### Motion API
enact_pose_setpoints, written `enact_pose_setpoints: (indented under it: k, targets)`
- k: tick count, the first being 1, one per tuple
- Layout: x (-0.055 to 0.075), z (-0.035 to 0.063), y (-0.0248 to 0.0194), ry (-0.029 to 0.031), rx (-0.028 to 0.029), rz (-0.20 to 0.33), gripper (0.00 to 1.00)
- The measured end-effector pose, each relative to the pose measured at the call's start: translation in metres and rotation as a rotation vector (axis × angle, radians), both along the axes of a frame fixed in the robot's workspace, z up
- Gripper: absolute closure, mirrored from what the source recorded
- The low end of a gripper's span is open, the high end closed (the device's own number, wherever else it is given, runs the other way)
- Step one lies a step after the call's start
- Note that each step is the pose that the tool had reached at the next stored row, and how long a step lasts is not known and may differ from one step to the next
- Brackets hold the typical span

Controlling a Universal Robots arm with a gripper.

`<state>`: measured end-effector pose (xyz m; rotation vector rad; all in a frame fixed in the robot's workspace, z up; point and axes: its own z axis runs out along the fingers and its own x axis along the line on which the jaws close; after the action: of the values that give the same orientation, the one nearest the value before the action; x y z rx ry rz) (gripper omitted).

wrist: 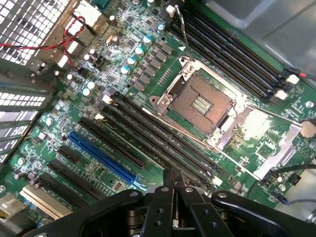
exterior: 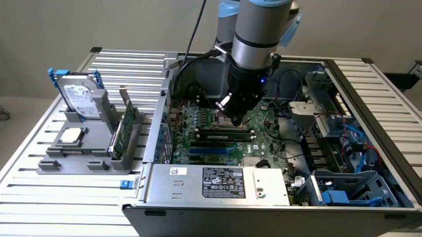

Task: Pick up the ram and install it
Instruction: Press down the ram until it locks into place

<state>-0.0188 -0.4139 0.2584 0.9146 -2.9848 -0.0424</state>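
Pressing: gripper (wrist: pixel 174 183) down over the motherboard (wrist: pixel 123 98), fingers clenched, nothing visibly between them.
Ram (exterior: pixel 224 132): lying in its slot.
Advice: push straight, evenly.

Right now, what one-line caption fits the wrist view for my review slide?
Shut gripper poised above the motherboard, close to the memory slots beside the open CPU socket.
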Motion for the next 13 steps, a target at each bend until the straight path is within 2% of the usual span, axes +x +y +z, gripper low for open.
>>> enact_pose_setpoints:
  k: [13]
  targets:
    - [0.0, -0.0003, 0.0, 0.0001, -0.0114, -0.182, 0.89]
